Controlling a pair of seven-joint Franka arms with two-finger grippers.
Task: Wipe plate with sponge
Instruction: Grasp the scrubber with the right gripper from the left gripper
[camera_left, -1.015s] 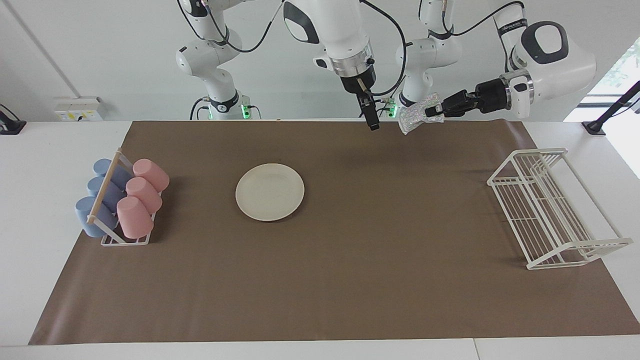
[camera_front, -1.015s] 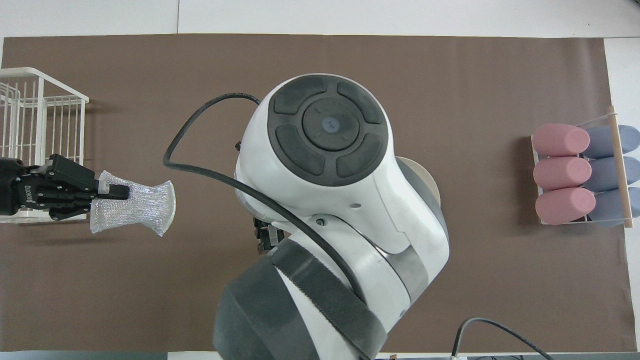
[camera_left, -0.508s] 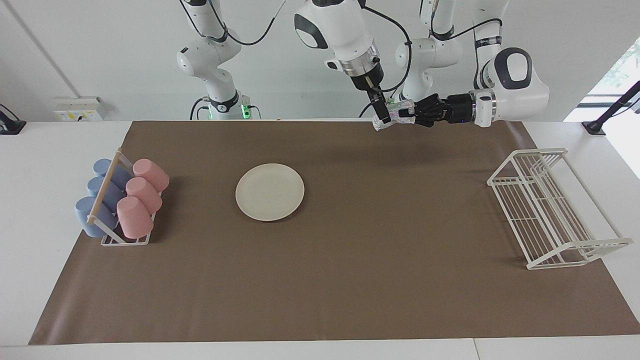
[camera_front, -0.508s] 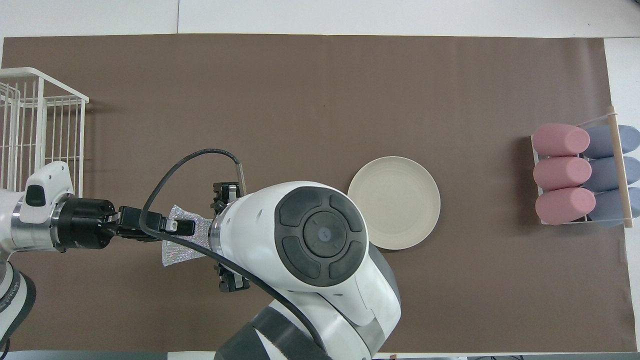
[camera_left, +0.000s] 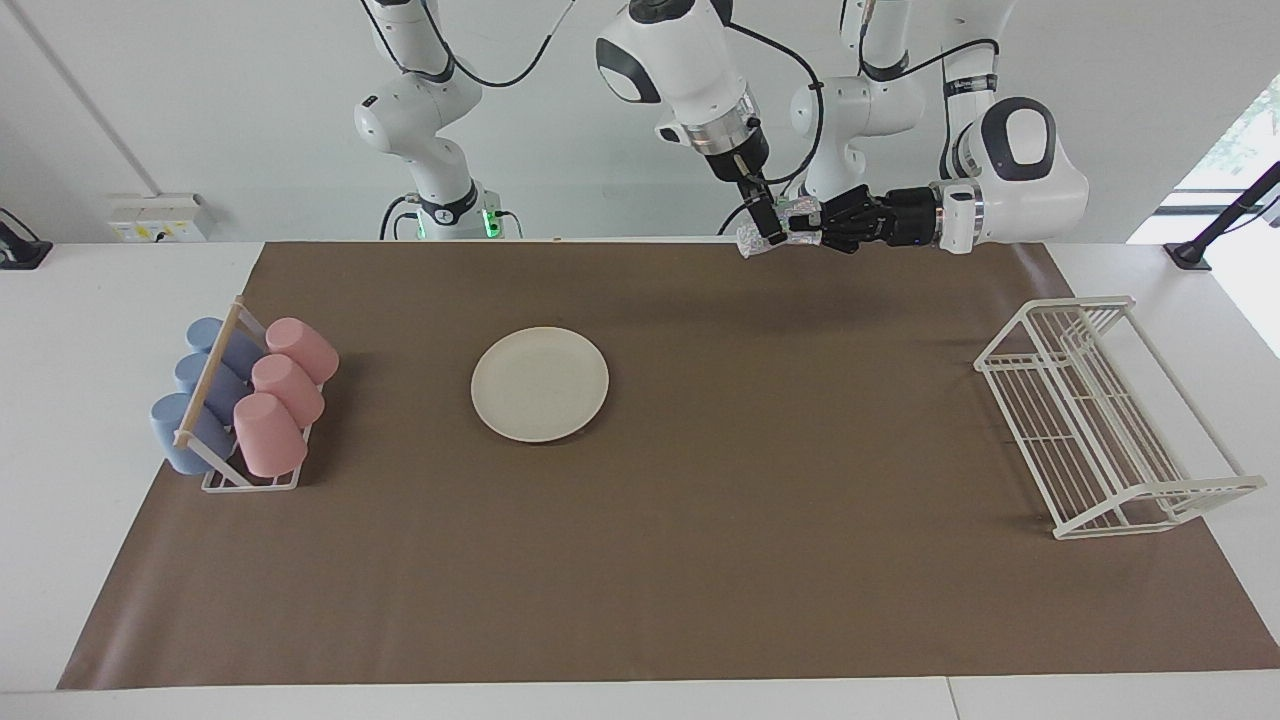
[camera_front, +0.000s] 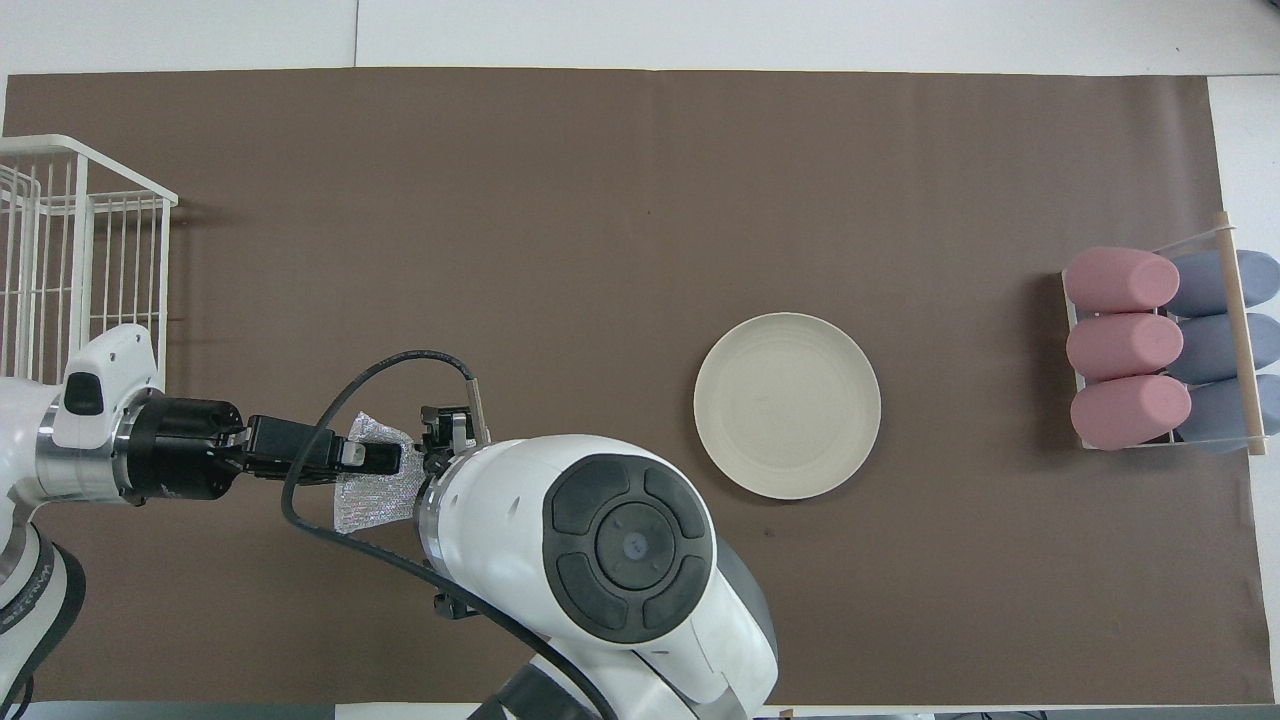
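The left pincer (camera_left: 800, 232) holds the sponge (camera_left: 752, 243) clamped, high above the table and well apart from the plate (camera_left: 540, 383). The right pincer (camera_left: 771, 228), wide open, straddles the sponge; it should probably close firmly before the left lets go.

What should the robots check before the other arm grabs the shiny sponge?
1. Left gripper shut on the sponge: ok, the wad sticks out of its tip, up in the air.
2. Right gripper open and at the sponge: ok, it comes down right at the wad's free end.
3. Right fingers on both sides of the sponge: cannot tell.
4. Plate free to wipe: ok, it lies bare on the brown mat, nothing on it.
5. Way to the plate free: ok; the cups sit in their rack toward the right arm's end, the white wire rack toward the left arm's end.
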